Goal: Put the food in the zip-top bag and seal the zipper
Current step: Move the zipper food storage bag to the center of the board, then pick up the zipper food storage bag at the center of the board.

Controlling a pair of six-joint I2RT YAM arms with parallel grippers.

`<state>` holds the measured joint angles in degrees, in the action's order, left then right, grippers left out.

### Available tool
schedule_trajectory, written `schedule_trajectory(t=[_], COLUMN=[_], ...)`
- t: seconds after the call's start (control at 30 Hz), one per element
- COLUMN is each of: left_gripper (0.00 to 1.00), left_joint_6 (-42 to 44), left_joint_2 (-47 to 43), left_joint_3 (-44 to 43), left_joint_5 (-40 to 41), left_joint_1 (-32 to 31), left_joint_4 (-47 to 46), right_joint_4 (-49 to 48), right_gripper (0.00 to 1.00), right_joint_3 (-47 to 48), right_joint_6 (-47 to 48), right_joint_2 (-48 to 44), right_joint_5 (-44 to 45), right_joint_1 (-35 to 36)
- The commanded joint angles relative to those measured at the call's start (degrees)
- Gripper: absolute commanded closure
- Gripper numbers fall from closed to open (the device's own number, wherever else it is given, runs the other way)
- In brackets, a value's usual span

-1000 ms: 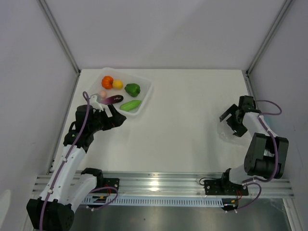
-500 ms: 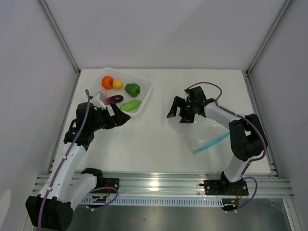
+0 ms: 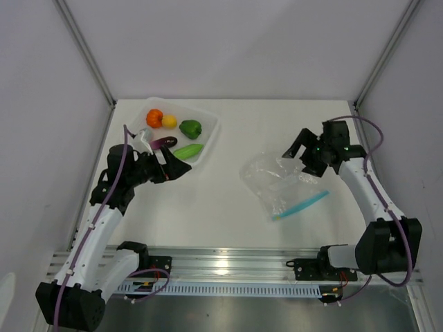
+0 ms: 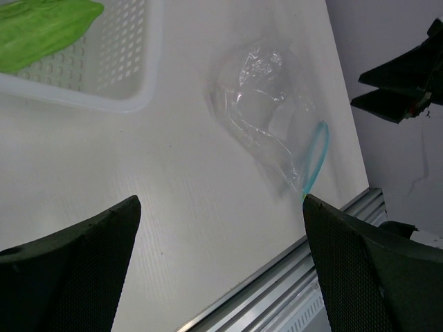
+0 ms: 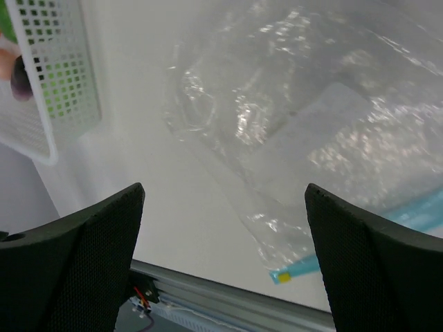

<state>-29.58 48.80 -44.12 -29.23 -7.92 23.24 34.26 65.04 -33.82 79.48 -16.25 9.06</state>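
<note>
Between grey walls, a white table holds the zip-top bag.

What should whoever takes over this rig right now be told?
The left gripper is open and empty, at the tray's near edge. The right gripper is open and empty, by the zip-top bag, which lies crumpled on the table with its zipper toward the arms.
In the tray: pumpkin, lemon, pepper, eggplant, cucumber. The peach is not clearly visible.
Done: nothing bagged.
Left: load all food, seal.
</note>
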Motion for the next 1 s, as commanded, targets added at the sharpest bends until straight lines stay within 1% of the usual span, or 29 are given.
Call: schedule_trajectory(t=[0.0, 0.03, 0.1, 0.17, 0.2, 0.23, 0.3, 0.33, 0.47, 0.53, 0.57, 0.6, 0.67, 0.73, 0.77, 0.8, 0.83, 0.87, 0.9, 0.97], left_gripper=[0.0, 0.0, 0.01, 0.0, 0.0, 0.0, 0.01, 0.01, 0.0, 0.01, 0.01, 0.01, 0.01, 0.01, 0.01, 0.01, 0.0, 0.01, 0.0, 0.0], left_joint_6=[-0.65, -0.91, -2.14, -3.54, -3.99, -4.34, -4.61, -4.52, -3.99, -4.78, -5.3, -5.92, -8.55, -10.22, -10.06, -9.53, -7.44, -5.94, -4.79, -1.8], left_joint_2=[0.77, 1.04, 2.26, 2.44, 2.1, 1.75, 1.57, 1.65, 2.88, 3.5, 3.67, 3.33, 2.54, 1.57, 1.74, 2.26, 3.49, 3.85, 3.76, 0.96], left_joint_3=[-3.52, -3.52, -3.17, -2.47, -1.68, -1.15, -0.88, -1.06, -3.16, -4.04, -3.96, -3.35, -1.69, -0.45, -0.53, -1.05, -3.32, -4.21, -4.66, -5.45], left_joint_5=[-2.49, -3.45, -5.12, -6.27, -6.54, -6.71, -7.06, -7.15, -6.98, -8.64, -10.74, -11.89, -13.91, -13.4, -12.96, -13.04, -12.78, -11.82, -10.85, -7.52], left_joint_1=[-0.34, -0.34, -0.34, -0.34, -0.34, -0.34, -0.34, -0.34, -0.34, -0.25, -0.16, 0.01, 0.19, 0.45, 0.45, 0.45, 0.37, 0.36, 0.36, 0.45], left_joint_4=[-1.89, -2.93, -4.34, -6.27, -7.15, -8.29, -9.27, -9.18, -6.65, -6.72, -7.5, -8.3, -11.62, -12.52, -12.0, -9.3, -7.62, -4.29, -2.87, -1.37], right_joint_4=[11.86, 15.45, 18.72, 20.93, 21.2, 21.02, 20.06, 19.71, 18.13, 15.5, 14.01, 10.86, 6.98, 2.58, -0.57, -2.08, -3.31, -5.67, -7.0, -10.96], right_gripper=[0.01, 0.01, 0.01, 0.01, 0.01, 0.01, 0.01, 0.01, 0.0, 0.01, 0.01, 0.02, 0.03, 0.04, 0.06, 0.07, 0.07, 0.08, 0.09, 0.1], right_joint_3=[-3.41, -3.95, -5.09, -8.16, -9.56, -12.53, -15.19, -17.38, -19.59, -20.56, -21.69, -22.31, -23.81, -24.43, -25.39, -25.83, -26.27, -27.06, -27.68, -28.91], right_joint_6=[-1.07, -0.55, 0.16, 0.07, -0.54, -0.89, -1.24, -1.24, -0.72, -0.45, -0.28, -0.1, 0.16, -0.19, -0.28, -0.28, -0.02, 0.16, 0.16, 0.16], right_joint_2=[-6.78, -8.71, -10.65, -13.64, -14.78, -15.84, -18.39, -18.92, -18.67, -18.22, -17.61, -17.09, -15.86, -13.22, -12.17, -10.24, -9.44, -8.91, -8.21, -8.29], right_joint_5=[2.36, 2.71, 3.68, 2.72, 0.98, 0.09, -2.1, -2.73, -3.7, -5.27, -5.89, -7.64, -8.97, -10.46, -11.25, -12.13, -12.66, -12.58, -12.66, -13.19], right_joint_1=[-4.22, -5.53, -6.59, -8.44, -8.53, -10.88, -12.22, -12.75, -13.89, -14.16, -14.51, -14.86, -15.47, -15.74, -15.83, -16.0, -16.0, -16.09, -16.09, -16.18])
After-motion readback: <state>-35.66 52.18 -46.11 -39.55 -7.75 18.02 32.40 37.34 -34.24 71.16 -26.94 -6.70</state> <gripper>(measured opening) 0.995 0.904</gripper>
